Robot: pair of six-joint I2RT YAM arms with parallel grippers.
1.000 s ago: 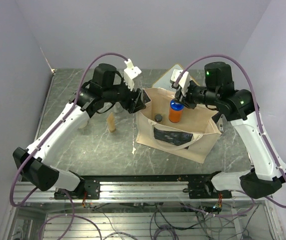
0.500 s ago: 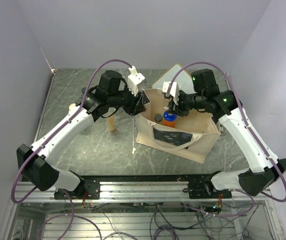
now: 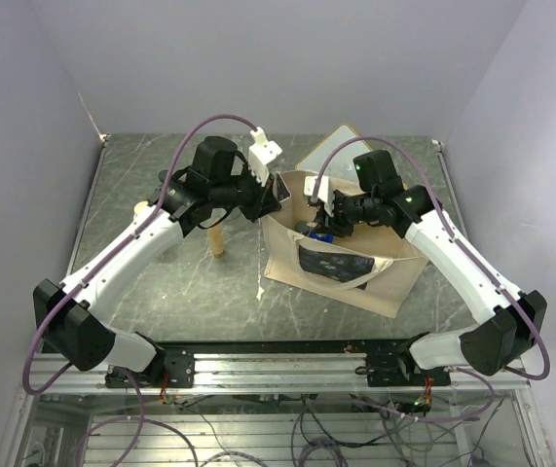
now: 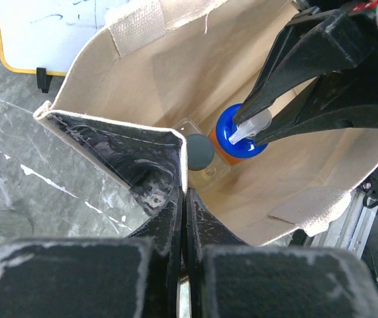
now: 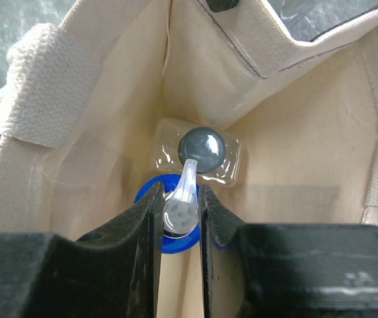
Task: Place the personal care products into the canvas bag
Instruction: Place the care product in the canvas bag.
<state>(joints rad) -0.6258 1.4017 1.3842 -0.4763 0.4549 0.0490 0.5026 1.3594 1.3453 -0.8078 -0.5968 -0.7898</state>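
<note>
Orange bottle (image 4: 232, 140), blue-capped, seemingly upright inside canvas bag (image 4: 175, 73)

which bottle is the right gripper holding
The orange bottle with the blue cap: the right gripper pinches its pump. The clear bottle beside it is untouched.

walls (image 3: 258, 58): plain pale lilac, three sides | tabletop (image 3: 161, 282): dark grey marble pattern | near edge: metal rail (image 3: 278, 375)

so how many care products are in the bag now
2: the orange bottle with blue cap in the right gripper, and a clear bottle with black cap beside it inside the canvas bag. Others may be hidden.
</note>
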